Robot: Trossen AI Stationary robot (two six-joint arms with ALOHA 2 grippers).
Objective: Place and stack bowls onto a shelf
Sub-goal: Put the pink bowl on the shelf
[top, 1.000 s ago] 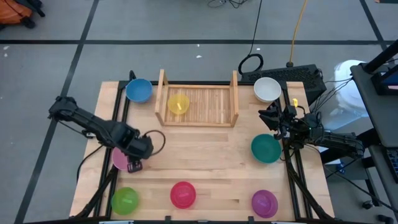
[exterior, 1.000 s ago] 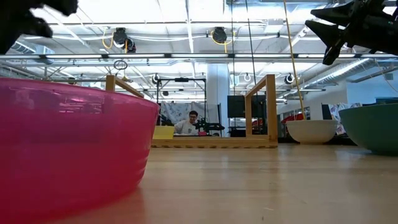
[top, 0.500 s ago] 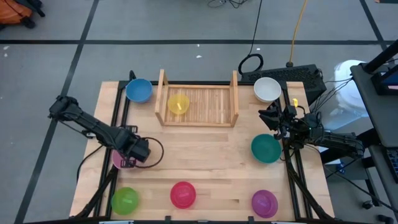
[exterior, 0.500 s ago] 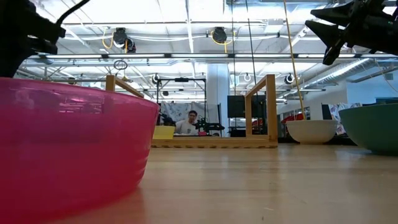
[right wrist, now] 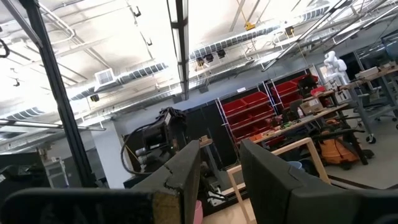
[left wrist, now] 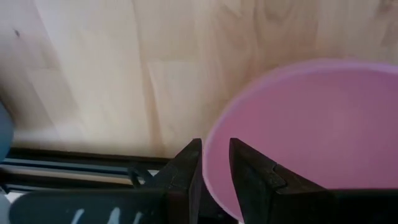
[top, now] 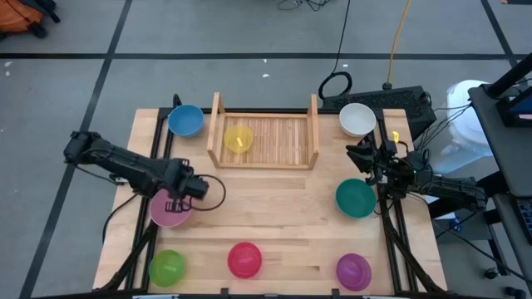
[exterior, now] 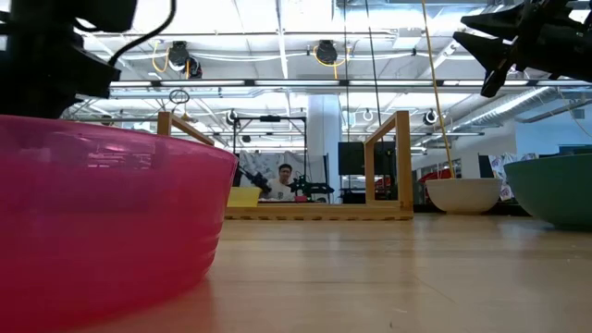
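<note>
Eight bowls show in the high view, one of each colour. The yellow bowl (top: 238,139) is the only one on the shelf (top: 264,160), lying at the left end of its slats, upper centre of the frame. The blue bowl (top: 185,120) sits just left of the shelf and the white bowl (top: 357,119) to its right. The teal bowl (top: 355,198) lies at centre right. Along the bottom edge run three more: green (top: 167,267), red-magenta (top: 244,259) and purple (top: 353,271).

The pink bowl (top: 169,209) is at centre left, and the left gripper (top: 176,202) is at its rim. In the left wrist view the two fingers (left wrist: 185,171) straddle the rim of the pink bowl (left wrist: 311,124), one outside and one inside, not closed on it.

There are two arms. The right gripper (top: 360,158) hangs at the right, between the white and teal bowls, holding nothing, its fingers (right wrist: 186,171) a narrow gap apart.
</note>
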